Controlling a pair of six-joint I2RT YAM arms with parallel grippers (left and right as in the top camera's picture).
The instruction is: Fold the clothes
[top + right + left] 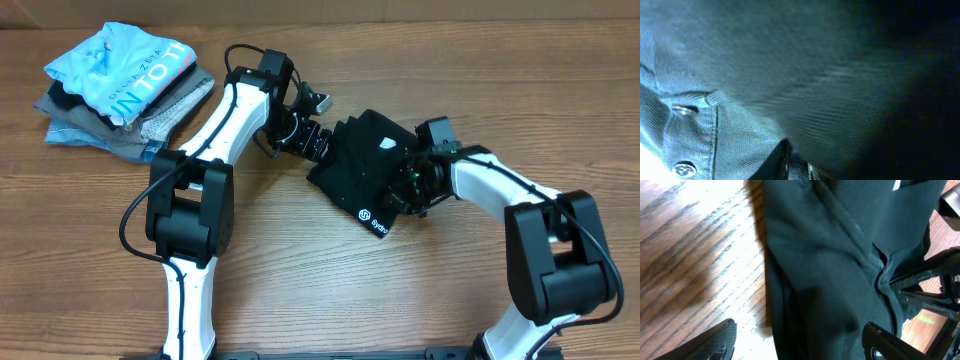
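The black T-shirt (pixel 365 165) lies as a small folded bundle at the middle of the wooden table, with white logo prints showing on top and at its front corner. My left gripper (pixel 318 148) is at the bundle's left edge. In the left wrist view it (pixel 800 327) is open wide, and the shirt's edge (pixel 840 270) lies between its fingers. My right gripper (pixel 408 190) is pressed into the bundle's right side. In the right wrist view its fingertips (pixel 797 162) sit close together in the dark fabric (pixel 815 75), which fills the frame.
A pile of folded grey and denim-blue garments (pixel 110 125) with a light-blue lettered shirt (pixel 130 65) on top sits at the back left. The right arm's gripper body (pixel 930 280) shows at the right of the left wrist view.
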